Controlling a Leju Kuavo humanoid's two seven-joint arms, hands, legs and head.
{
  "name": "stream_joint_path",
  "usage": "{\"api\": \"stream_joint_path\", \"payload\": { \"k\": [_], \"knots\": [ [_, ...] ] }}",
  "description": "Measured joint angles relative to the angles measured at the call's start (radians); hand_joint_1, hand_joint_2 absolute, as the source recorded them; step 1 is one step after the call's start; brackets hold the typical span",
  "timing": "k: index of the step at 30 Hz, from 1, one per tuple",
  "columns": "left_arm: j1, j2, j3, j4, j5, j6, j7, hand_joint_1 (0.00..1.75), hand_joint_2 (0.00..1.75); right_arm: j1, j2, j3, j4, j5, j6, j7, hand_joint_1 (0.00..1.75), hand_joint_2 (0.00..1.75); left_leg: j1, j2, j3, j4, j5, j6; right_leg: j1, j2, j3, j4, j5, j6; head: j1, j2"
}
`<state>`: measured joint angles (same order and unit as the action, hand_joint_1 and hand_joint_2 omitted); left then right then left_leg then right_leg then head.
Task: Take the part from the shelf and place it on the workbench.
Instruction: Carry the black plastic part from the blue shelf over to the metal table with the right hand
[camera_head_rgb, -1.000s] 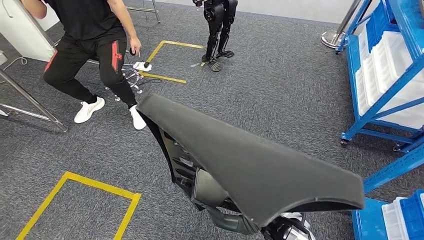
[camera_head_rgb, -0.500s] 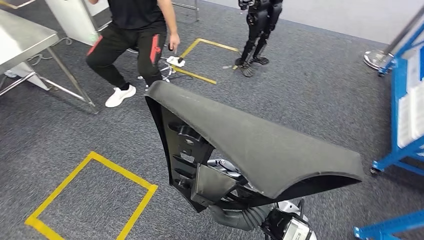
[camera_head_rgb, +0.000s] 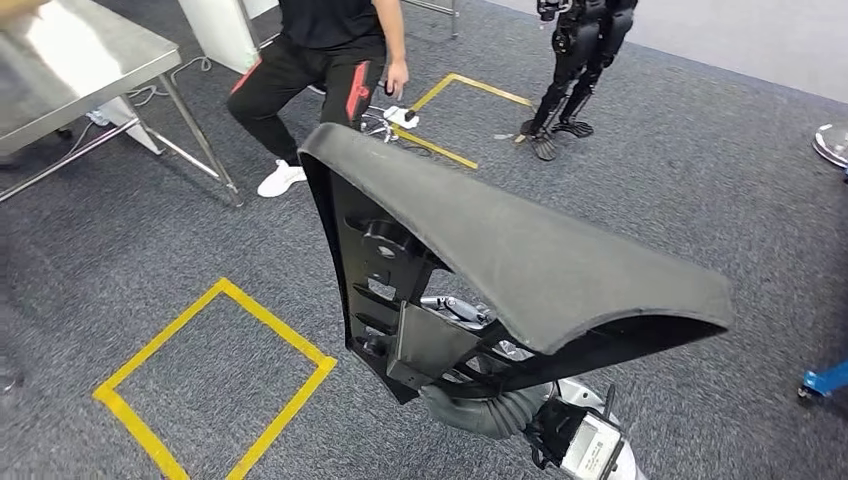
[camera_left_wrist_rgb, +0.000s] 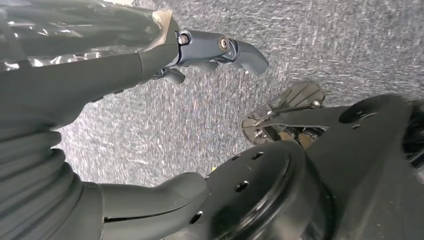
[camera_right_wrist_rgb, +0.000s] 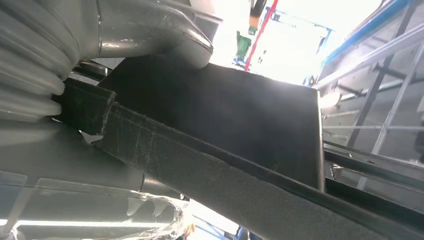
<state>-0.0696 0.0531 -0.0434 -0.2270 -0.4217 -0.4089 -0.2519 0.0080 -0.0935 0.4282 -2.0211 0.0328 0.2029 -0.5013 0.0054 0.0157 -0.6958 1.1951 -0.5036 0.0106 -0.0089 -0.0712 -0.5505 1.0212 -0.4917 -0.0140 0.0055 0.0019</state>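
The part (camera_head_rgb: 520, 260) is a large curved panel, dark grey felt on top with black ribbed plastic beneath. It is carried in the air at the middle of the head view. My right hand (camera_head_rgb: 487, 408) grips it from below at its near edge. In the right wrist view the thumb (camera_right_wrist_rgb: 150, 35) lies over the part's black plastic underside, and its other fingers are hidden by the part. My left hand (camera_left_wrist_rgb: 125, 70) hangs over the carpet with thumb and fingers (camera_left_wrist_rgb: 220, 47) apart and nothing in them. The steel workbench (camera_head_rgb: 70, 60) stands at the far left.
A person (camera_head_rgb: 320, 50) in black sits beyond the part, next to the workbench's legs. Another small dark robot (camera_head_rgb: 580, 50) stands at the back. A yellow taped square (camera_head_rgb: 215, 385) marks the grey carpet at the near left. A blue shelf foot (camera_head_rgb: 825, 380) sits at the right edge.
The whole view has swung left: the blue shelves have slid out at the right and the workbench has come in at the left. The part stays in my right hand.
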Motion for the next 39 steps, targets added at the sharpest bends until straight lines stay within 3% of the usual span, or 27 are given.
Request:
{"api": "stream_joint_path", "payload": {
  "k": [2, 4, 6, 8, 10, 12, 13, 14, 16, 17, 19, 21, 23, 25, 27, 28, 29, 30, 32, 34, 36, 37, 39],
  "knots": [
    [-0.004, 0.001, 0.003, 0.0, -0.004, 0.0, 0.005, 0.0, 1.75, 0.0, 0.006, -0.007, 0.0, -0.001, 0.0, -0.001, 1.75, 1.75, -0.015, 0.049, 0.067, -0.126, 0.045, 0.023, 0.007, -0.02, 0.007, 0.0, -0.007, 0.003, 0.0, 0.0],
    [-0.011, 0.002, 0.004, -0.001, -0.007, -0.001, 0.012, 0.0, 1.75, 0.002, 0.013, -0.019, 0.0, -0.003, 0.002, -0.002, 1.75, 1.75, -0.028, 0.068, 0.089, -0.17, 0.051, 0.035, 0.01, -0.042, 0.012, -0.001, -0.013, 0.011, 0.001, 0.0],
    [-0.013, 0.001, 0.004, -0.002, -0.013, 0.001, 0.019, 0.0, 1.75, 0.005, 0.021, -0.035, -0.002, -0.003, 0.007, -0.002, 1.75, 1.75, -0.026, 0.039, 0.096, -0.183, 0.057, 0.037, 0.011, -0.058, 0.019, -0.003, -0.019, 0.019, 0.001, 0.0],
    [-0.015, -0.001, 0.005, -0.002, -0.023, 0.004, 0.027, 0.0, 1.75, 0.008, 0.028, -0.051, -0.006, -0.002, 0.01, -0.005, 1.75, 1.75, -0.018, 0.012, 0.113, -0.205, 0.069, 0.04, 0.01, -0.018, 0.012, 0.03, -0.038, 0.026, 0.001, 0.0],
    [-0.022, -0.005, 0.004, -0.003, -0.03, 0.005, 0.033, 0.0, 1.75, 0.016, 0.031, -0.066, -0.008, 0.0, 0.011, -0.01, 1.75, 1.75, -0.012, -0.015, 0.121, -0.216, 0.075, 0.042, 0.005, 0.044, -0.042, 0.139, -0.08, 0.026, 0.003, 0.0],
    [-0.026, -0.009, 0.004, -0.003, -0.034, 0.005, 0.036, 0.0, 1.75, 0.027, 0.033, -0.077, -0.007, 0.002, 0.011, -0.012, 1.75, 1.75, -0.011, -0.046, 0.12, -0.214, 0.075, 0.043, -0.001, 0.062, -0.109, 0.253, -0.111, 0.031, 0.006, 0.0],
    [-0.026, -0.011, 0.004, -0.003, -0.035, 0.005, 0.037, 0.0, 1.75, 0.031, 0.034, -0.081, -0.007, 0.003, 0.011, -0.013, 1.75, 1.75, -0.01, -0.062, 0.121, -0.214, 0.075, 0.041, -0.005, 0.064, -0.122, 0.265, -0.105, 0.04, 0.006, 0.0],
    [-0.025, -0.013, 0.004, -0.003, -0.037, 0.005, 0.037, 0.0, 1.75, 0.033, 0.035, -0.084, -0.007, 0.003, 0.011, -0.013, 1.75, 1.75, -0.008, -0.077, 0.122, -0.212, 0.073, 0.039, -0.009, 0.066, -0.116, 0.238, -0.083, 0.052, 0.006, 0.0],
    [-0.026, -0.015, 0.004, -0.003, -0.038, 0.005, 0.039, 0.0, 1.75, 0.034, 0.039, -0.091, -0.007, 0.005, 0.01, -0.014, 1.75, 1.75, -0.002, -0.105, 0.121, -0.203, 0.068, 0.029, -0.021, 0.091, -0.065, 0.108, -0.019, 0.077, 0.006, 0.0],
    [-0.027, -0.015, 0.005, -0.003, -0.038, 0.005, 0.039, 0.0, 1.75, 0.035, 0.041, -0.094, -0.007, 0.006, 0.01, -0.014, 1.75, 1.75, -0.001, -0.118, 0.118, -0.195, 0.063, 0.021, -0.024, 0.105, -0.041, 0.052, 0.003, 0.08, 0.006, 0.0],
    [-0.028, -0.014, 0.005, -0.003, -0.039, 0.005, 0.042, 0.0, 1.75, 0.038, 0.044, -0.098, -0.008, 0.008, 0.01, -0.015, 1.75, 1.75, -0.002, -0.135, 0.109, -0.186, 0.057, 0.008, -0.024, 0.119, -0.02, 0.007, 0.016, 0.066, 0.007, 0.0],
    [-0.026, -0.013, 0.005, -0.003, -0.04, 0.005, 0.044, 0.0, 1.75, 0.04, 0.049, -0.101, -0.009, 0.01, 0.01, -0.016, 1.75, 1.75, 0.001, -0.143, 0.103, -0.185, 0.056, 0.0, -0.021, 0.103, -0.019, 0.007, 0.018, 0.046, 0.006, 0.0],
    [-0.025, -0.013, 0.005, -0.003, -0.041, 0.003, 0.045, 0.0, 1.75, 0.04, 0.055, -0.102, -0.009, 0.011, 0.01, -0.016, 1.75, 1.75, 0.002, -0.103, 0.089, -0.155, 0.038, -0.007, -0.022, 0.087, -0.017, 0.005, 0.018, 0.032, 0.004, 0.0],
    [-0.029, -0.013, 0.005, -0.003, -0.042, 0.001, 0.046, 0.0, 1.75, 0.041, 0.06, -0.103, -0.009, 0.013, 0.009, -0.017, 1.75, 1.75, 0.003, -0.043, 0.036, -0.051, -0.017, -0.016, -0.019, 0.067, -0.014, 0.004, 0.015, 0.021, 0.0, 0.0],
    [-0.031, -0.013, 0.005, -0.003, -0.043, 0.002, 0.046, 0.0, 1.75, 0.044, 0.063, -0.104, -0.009, 0.014, 0.009, -0.017, 1.75, 1.75, 0.005, -0.021, -0.032, 0.074, -0.066, -0.02, -0.014, 0.043, -0.014, 0.005, 0.011, 0.016, -0.002, 0.0],
    [-0.031, -0.014, 0.005, -0.003, -0.044, 0.002, 0.046, 0.0, 1.75, 0.045, 0.064, -0.104, -0.009, 0.014, 0.009, -0.017, 1.75, 1.75, 0.006, -0.019, -0.049, 0.101, -0.067, -0.019, -0.012, 0.03, -0.013, 0.005, 0.01, 0.014, -0.002, 0.0],
    [-0.03, -0.014, 0.005, -0.003, -0.045, 0.002, 0.046, 0.0, 1.75, 0.046, 0.064, -0.104, -0.009, 0.014, 0.009, -0.017, 1.75, 1.75, 0.005, -0.017, -0.047, 0.091, -0.05, -0.016, -0.01, 0.018, -0.011, 0.005, 0.008, 0.012, -0.002, 0.0],
    [-0.029, -0.014, 0.005, -0.003, -0.047, 0.002, 0.047, 0.0, 1.75, 0.046, 0.065, -0.104, -0.009, 0.014, 0.009, -0.017, 1.75, 1.75, 0.005, -0.013, -0.025, 0.045, -0.019, -0.011, -0.008, 0.007, -0.008, 0.005, 0.005, 0.011, -0.002, 0.0],
    [-0.031, -0.014, 0.005, -0.003, -0.049, 0.002, 0.047, 0.0, 1.75, 0.046, 0.067, -0.104, -0.009, 0.014, 0.009, -0.017, 1.75, 1.75, -0.004, 0.029, 0.045, -0.087, 0.04, 0.005, -0.002, -0.014, -0.001, 0.005, -0.001, 0.012, -0.002, 0.0],
    [-0.035, -0.014, 0.005, -0.004, -0.05, 0.002, 0.047, 0.0, 1.75, 0.047, 0.07, -0.105, -0.009, 0.014, 0.009, -0.017, 1.75, 1.75, -0.016, 0.063, 0.082, -0.159, 0.057, 0.016, 0.005, -0.034, 0.004, 0.005, -0.008, 0.019, -0.001, 0.0],
    [-0.036, -0.014, 0.005, -0.004, -0.051, 0.002, 0.047, 0.0, 1.75, 0.047, 0.072, -0.106, -0.009, 0.015, 0.009, -0.017, 1.75, 1.75, -0.021, 0.044, 0.086, -0.171, 0.054, 0.022, 0.007, -0.056, 0.013, 0.0, -0.013, 0.029, -0.001, 0.0],
    [-0.034, -0.015, 0.005, -0.004, -0.052, 0.002, 0.046, 0.0, 1.75, 0.047, 0.073, -0.107, -0.01, 0.016, 0.009, -0.017, 1.75, 1.75, -0.019, 0.031, 0.091, -0.178, 0.057, 0.026, 0.007, -0.051, 0.015, 0.003, -0.018, 0.034, 0.0, 0.0],
    [-0.032, -0.016, 0.006, -0.004, -0.053, 0.002, 0.044, 0.0, 1.75, 0.048, 0.075, -0.109, -0.012, 0.017, 0.009, -0.018, 1.75, 1.75, -0.012, 0.004, 0.103, -0.191, 0.066, 0.033, 0.005, -0.004, 0.0, 0.051, -0.045, 0.037, 0.002, 0.0]
  ]
}}
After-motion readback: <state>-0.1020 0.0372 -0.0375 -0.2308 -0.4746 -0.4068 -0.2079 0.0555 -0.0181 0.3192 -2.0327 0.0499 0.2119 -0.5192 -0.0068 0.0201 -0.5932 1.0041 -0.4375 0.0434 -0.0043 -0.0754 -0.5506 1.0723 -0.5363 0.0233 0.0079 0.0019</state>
